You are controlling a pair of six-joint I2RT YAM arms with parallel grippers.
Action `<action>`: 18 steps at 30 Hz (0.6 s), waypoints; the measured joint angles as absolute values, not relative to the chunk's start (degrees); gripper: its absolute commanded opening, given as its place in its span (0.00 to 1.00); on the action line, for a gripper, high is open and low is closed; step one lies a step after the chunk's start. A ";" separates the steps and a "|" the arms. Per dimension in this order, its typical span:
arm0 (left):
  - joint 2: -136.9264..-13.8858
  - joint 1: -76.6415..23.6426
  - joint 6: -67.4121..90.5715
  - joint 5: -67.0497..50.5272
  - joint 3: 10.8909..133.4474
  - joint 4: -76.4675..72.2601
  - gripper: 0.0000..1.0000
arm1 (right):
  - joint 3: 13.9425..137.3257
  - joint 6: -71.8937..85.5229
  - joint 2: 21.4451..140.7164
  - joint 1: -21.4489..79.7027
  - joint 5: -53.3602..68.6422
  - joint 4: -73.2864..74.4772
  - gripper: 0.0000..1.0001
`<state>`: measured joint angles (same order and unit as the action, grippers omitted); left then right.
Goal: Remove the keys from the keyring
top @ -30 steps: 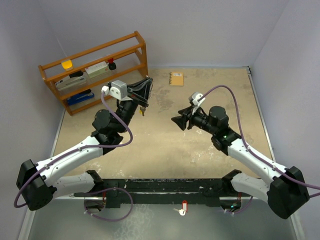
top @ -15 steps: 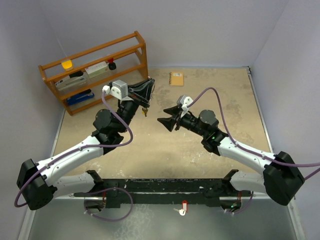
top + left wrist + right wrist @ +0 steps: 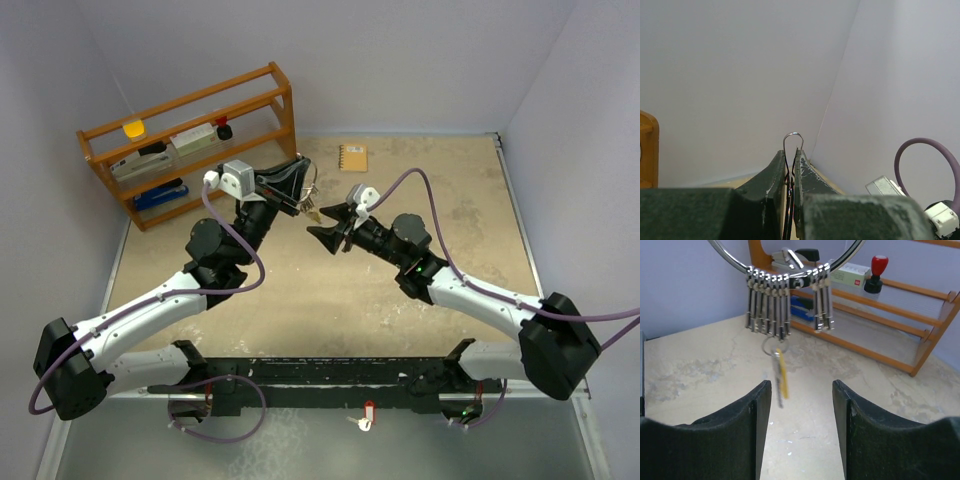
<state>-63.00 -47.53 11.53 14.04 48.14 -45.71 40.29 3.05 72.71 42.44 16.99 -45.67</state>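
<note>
My left gripper is shut on the keyring and holds it above the table. In the left wrist view a thin wire loop sticks up between the closed fingers. In the right wrist view the keyring is a big silver ring with several silver clips. A small loop below it carries a brass-gold key and a blurred grey key beside it. No green head shows. My right gripper is open, its jaws just below and in front of the hanging keys; it also shows in the top view.
A wooden rack with small items, among them a red-topped stamp, stands at the back left. A tan notebook lies at the back. A red-and-white tag lies below the arm bases.
My right gripper has moved left, up to the hanging keys. My left gripper has stayed shut on the keyring, and the keys have swung out to its right.
</note>
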 measured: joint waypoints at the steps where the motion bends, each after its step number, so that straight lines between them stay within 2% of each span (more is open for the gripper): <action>1: -63.00 -47.53 11.60 14.00 48.14 -45.82 0.00 | 40.62 2.96 72.95 42.50 16.99 -45.91 0.54; 18: -64.16 -47.53 12.56 13.61 48.21 -47.33 0.00 | 43.27 2.39 76.64 43.90 17.04 -47.72 0.49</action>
